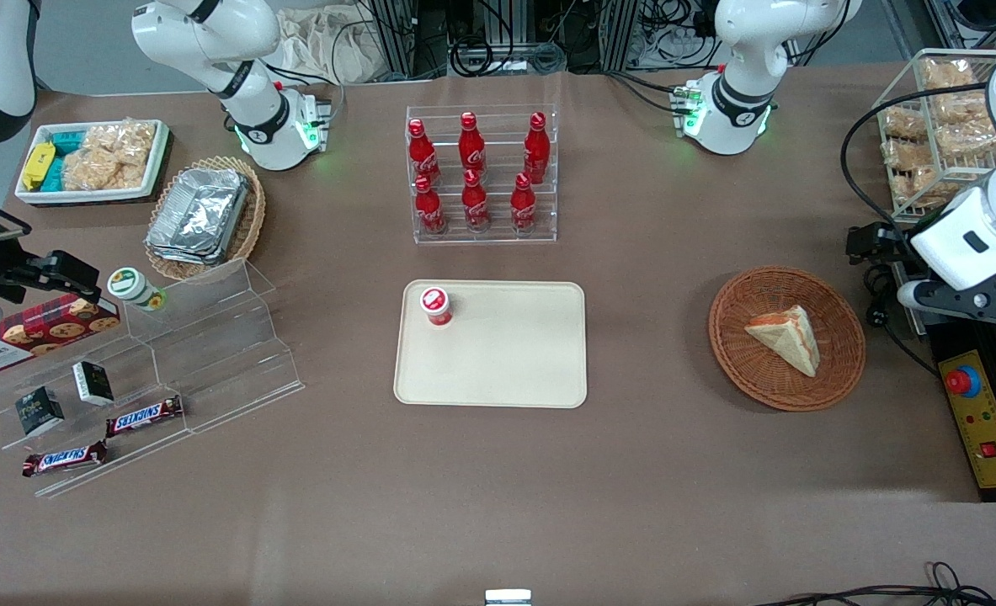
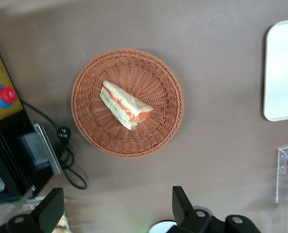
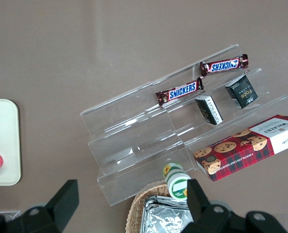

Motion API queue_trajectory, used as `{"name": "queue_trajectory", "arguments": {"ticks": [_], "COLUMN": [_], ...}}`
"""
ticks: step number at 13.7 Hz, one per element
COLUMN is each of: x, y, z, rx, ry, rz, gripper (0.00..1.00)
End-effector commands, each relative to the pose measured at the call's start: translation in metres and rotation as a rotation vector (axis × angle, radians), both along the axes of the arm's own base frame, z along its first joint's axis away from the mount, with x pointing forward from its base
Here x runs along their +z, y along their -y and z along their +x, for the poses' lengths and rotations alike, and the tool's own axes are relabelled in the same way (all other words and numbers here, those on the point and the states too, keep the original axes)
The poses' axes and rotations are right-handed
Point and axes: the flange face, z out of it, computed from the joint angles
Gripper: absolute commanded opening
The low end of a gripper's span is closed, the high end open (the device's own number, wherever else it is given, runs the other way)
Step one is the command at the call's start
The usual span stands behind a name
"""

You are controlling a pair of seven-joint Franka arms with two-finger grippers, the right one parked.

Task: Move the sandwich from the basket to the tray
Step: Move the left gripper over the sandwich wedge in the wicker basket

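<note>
The sandwich (image 1: 786, 337) lies flat inside the basket (image 1: 843, 370), resting on the woven floor a little off its middle; the left wrist view shows the sandwich (image 2: 125, 104) from straight above with its red and orange filling edge plainly visible, which the front view shows less clearly. The basket (image 2: 158, 131) sits on the brown table (image 1: 498, 488) toward the working arm's end, well apart from the tray (image 1: 514, 370), of which the wrist view catches only a rounded edge (image 2: 282, 73). The front view shows a small red-capped bottle (image 1: 436, 305) standing upright on the tray near one corner. The gripper (image 2: 118, 211) hangs above the table beside the basket, its two fingers (image 2: 181, 205) spread wide and holding nothing.
</note>
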Motion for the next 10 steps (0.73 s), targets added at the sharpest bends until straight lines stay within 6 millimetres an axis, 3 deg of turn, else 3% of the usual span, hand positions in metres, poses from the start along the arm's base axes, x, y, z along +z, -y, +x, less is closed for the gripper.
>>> {"name": "queue_trajectory", "arguments": {"ticks": [1,2,4,5,10], "x": [-0.031,-0.038,-0.066,-0.081,-0.183], "y": [-0.003,-0.001,-0.021,-0.020,-0.025], "z": [-0.001,-0.007,-0.020,-0.024,-0.036], "rx": [0.211,0.231,0.326,0.351,0.737], "ry": [-0.019,0.015,0.061,0.088,0.144], "rz": [0.043,0.048,0.053,0.055,0.076], "gripper": [1.00,1.00,1.00,1.00,1.00]}}
